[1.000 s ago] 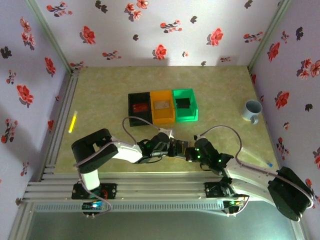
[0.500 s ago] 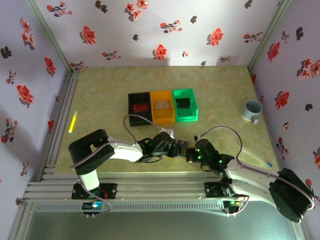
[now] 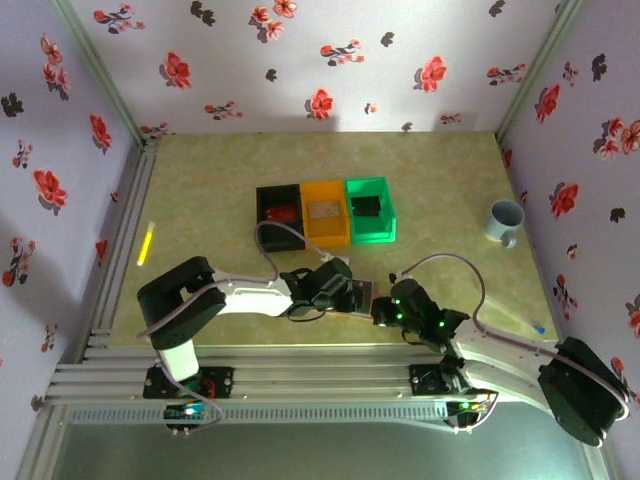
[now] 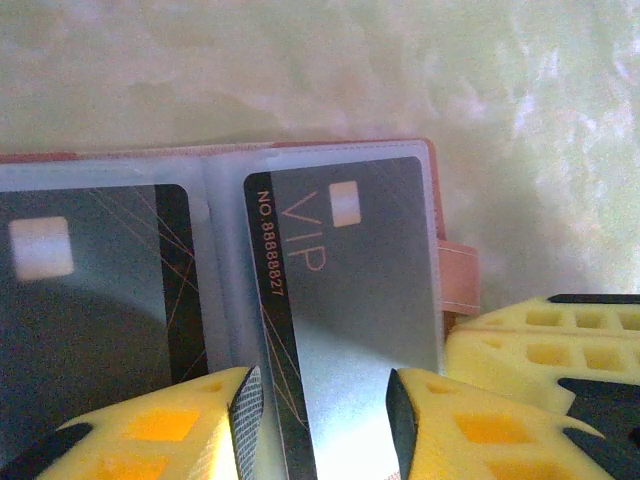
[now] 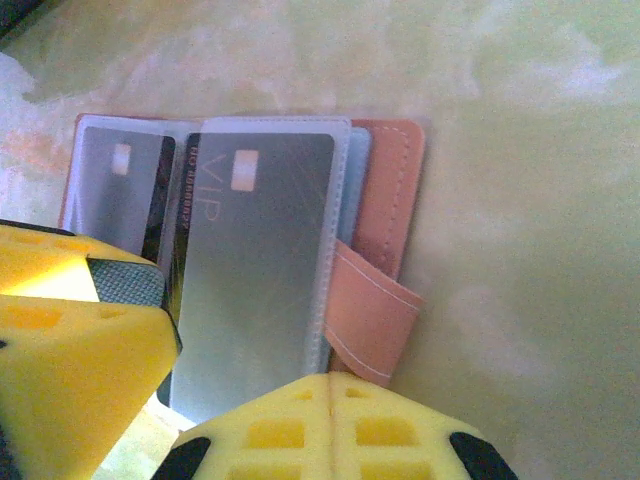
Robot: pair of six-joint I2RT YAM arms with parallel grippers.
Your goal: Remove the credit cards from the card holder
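L gripper (image 4: 325, 420) — yellow fingers (image 4: 160, 435) parted at bottom of wrist frame, nothing clamped, grey VIP card (image 4: 350, 290) showing in the gap. R gripper (image 5: 330, 415) — pads pressed together at bottom centre, tips just by the strap tab (image 5: 372, 310); can't tell if they pinch anything. Pinkish card holder (image 5: 390, 190) lies open, flat on table (image 3: 200, 190): VIP card in rt sleeve, 2nd dark card (image 4: 90, 300) in lt sleeve. Top view: holder at lower centre, betw. both grippers. Black bin (image 3: 278, 215), orange bin (image 3: 324, 212), green bin (image 3: 369, 210) in a row above it; mug (image 3: 503, 221) at rt edge.
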